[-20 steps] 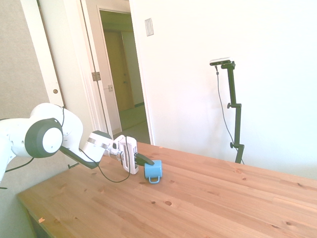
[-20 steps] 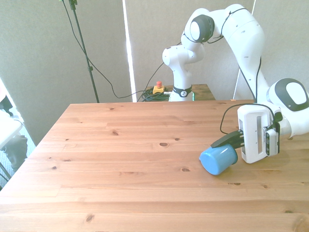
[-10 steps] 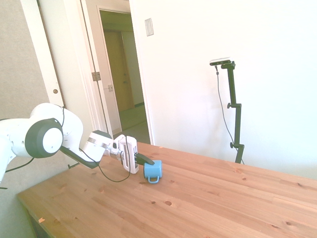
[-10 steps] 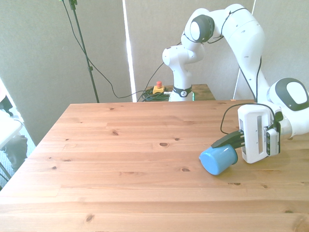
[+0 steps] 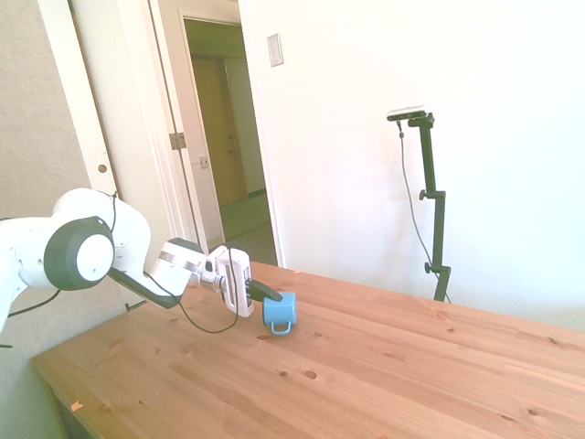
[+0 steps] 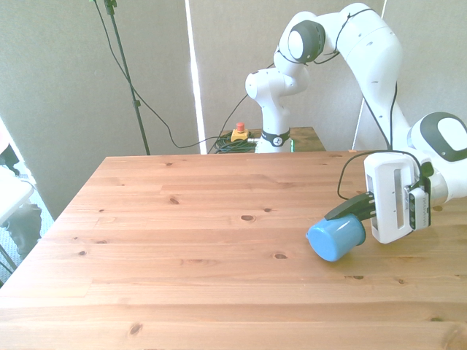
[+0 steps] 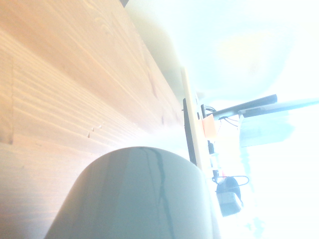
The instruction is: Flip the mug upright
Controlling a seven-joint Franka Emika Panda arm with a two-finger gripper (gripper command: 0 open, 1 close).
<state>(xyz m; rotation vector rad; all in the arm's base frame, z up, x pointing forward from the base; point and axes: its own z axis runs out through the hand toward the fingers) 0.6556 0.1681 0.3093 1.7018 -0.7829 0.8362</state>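
While the small light-blue enamel mug (image 6: 336, 237) is tilting on its side over the wooden worktop (image 6: 182, 240), the tool (image 6: 355, 211) is clamping its rim, hiding the opening.

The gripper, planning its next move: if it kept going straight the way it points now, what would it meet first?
The mug itself: the gripper already has it between its fingers. Past the mug, only bare table seems to lie in that line, though depth is hard to judge.
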